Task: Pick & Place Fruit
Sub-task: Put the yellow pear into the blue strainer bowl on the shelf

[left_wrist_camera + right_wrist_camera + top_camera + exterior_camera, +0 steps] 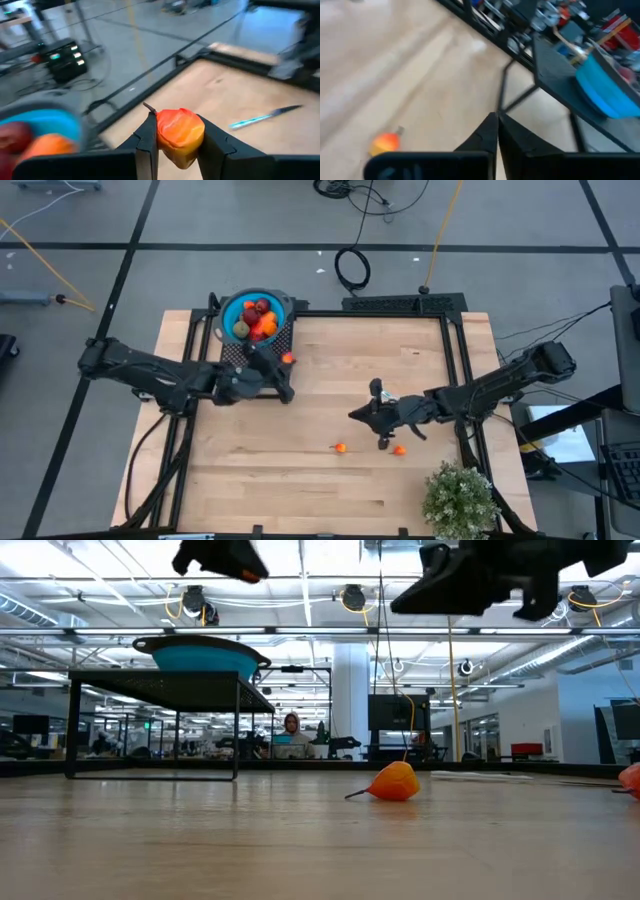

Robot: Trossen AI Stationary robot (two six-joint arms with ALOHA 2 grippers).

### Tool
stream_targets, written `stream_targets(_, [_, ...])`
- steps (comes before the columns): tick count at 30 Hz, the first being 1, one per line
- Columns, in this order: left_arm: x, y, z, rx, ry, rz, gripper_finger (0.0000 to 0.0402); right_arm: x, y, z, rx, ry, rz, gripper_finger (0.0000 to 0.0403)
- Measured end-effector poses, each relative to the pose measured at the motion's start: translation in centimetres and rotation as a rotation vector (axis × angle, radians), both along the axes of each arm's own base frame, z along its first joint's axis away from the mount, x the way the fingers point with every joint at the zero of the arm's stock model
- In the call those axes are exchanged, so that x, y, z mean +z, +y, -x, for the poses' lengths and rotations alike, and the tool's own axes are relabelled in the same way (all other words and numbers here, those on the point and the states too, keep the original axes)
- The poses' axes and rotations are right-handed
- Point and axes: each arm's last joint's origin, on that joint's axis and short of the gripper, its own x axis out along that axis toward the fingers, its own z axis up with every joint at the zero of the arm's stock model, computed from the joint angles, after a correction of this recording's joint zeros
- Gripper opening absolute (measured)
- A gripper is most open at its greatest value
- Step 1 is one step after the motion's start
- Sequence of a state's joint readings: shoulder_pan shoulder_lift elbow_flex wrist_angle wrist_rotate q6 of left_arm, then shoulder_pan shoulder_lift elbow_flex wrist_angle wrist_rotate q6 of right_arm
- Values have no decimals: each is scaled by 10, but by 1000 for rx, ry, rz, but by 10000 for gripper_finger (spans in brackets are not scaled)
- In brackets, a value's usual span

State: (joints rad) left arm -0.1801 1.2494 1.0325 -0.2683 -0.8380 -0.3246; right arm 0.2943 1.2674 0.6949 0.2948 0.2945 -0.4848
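High view looks straight down; low view level across the table (300, 480); wrist views close.

Grey tiled floor (250, 220) with loose cables (352, 268); open hall, ceiling lights, desks, seated person (291, 730) behind the table.

Both arms are built of dark, near-black links joined by bulkier rounded joint housings. Dark cables trail from the base of each arm. The left gripper (175, 150) carries two flat, matte black fingers (146, 145) with angular, stepped profiles. The right gripper (497, 137) has matching black fingers tapering to pointed tips, mounted on a black crossbar bearing faint pale lettering.
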Motion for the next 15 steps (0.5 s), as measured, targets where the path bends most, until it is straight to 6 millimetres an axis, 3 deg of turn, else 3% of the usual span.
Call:
stream_targets(9, [12, 50, 35, 193, 78, -1, 86, 24, -10, 18, 176, -17, -181, 2])
stream_targets(15, [10, 83, 47, 273, 130, 42, 86, 33, -17, 32, 236, -29, -233, 1])
